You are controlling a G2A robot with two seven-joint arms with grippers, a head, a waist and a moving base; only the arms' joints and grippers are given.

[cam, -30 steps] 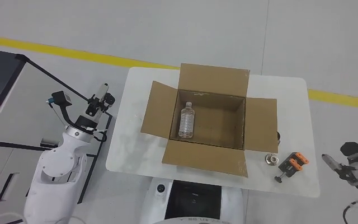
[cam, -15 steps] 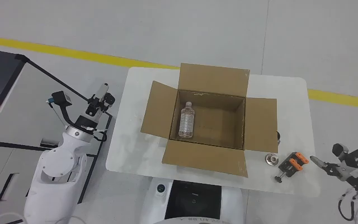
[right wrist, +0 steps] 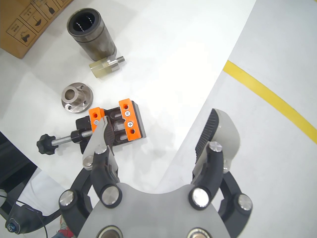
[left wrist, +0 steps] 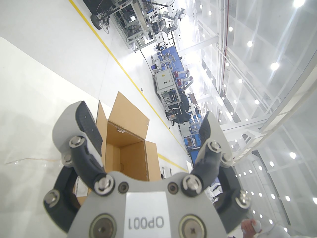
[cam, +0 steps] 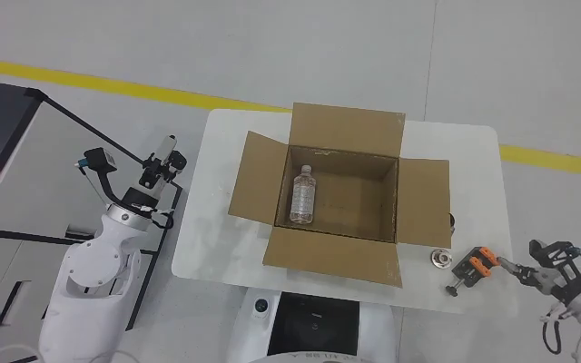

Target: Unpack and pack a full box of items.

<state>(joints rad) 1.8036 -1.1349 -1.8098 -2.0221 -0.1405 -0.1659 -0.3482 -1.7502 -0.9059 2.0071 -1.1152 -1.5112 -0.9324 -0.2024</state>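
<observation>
While the top view shows the bottle in the box, right pincer gaping beside vise, steel sleeve nearby

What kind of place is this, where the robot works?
Probably a robotics lab inside a large factory hall. Three things show it: the yellow line painted on the grey floor, the high white ceiling with rows of round lamps, and the grey robot arms among equipment racks far behind.
</observation>
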